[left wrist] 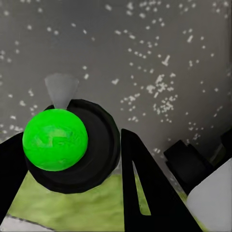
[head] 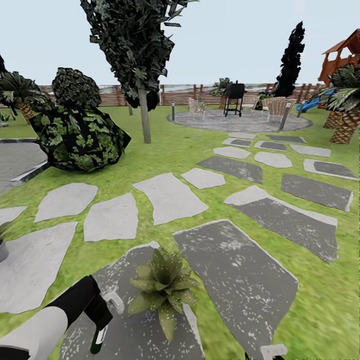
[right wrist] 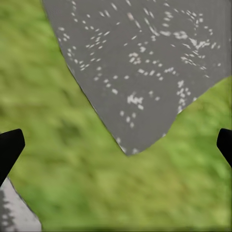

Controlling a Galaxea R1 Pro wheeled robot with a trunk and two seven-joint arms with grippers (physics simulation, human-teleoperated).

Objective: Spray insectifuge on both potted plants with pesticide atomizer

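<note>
The left gripper (head: 102,320) has its jaws clamped on the pesticide atomizer (head: 99,337), which hangs near-vertical just left of the near potted plant (head: 164,287). The left arm is the nearer one. The right gripper (right wrist: 116,145) has its jaws wide apart over grass.

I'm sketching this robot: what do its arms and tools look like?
The left arm is a smooth white tube ending in a black wrist section. The left tool has flat black fingers, one with a narrow slot. The right tool shows black fingertips.

Bright, daylight with dappled shadows; soft blurry renders, wide-angle stretching at edges
</note>
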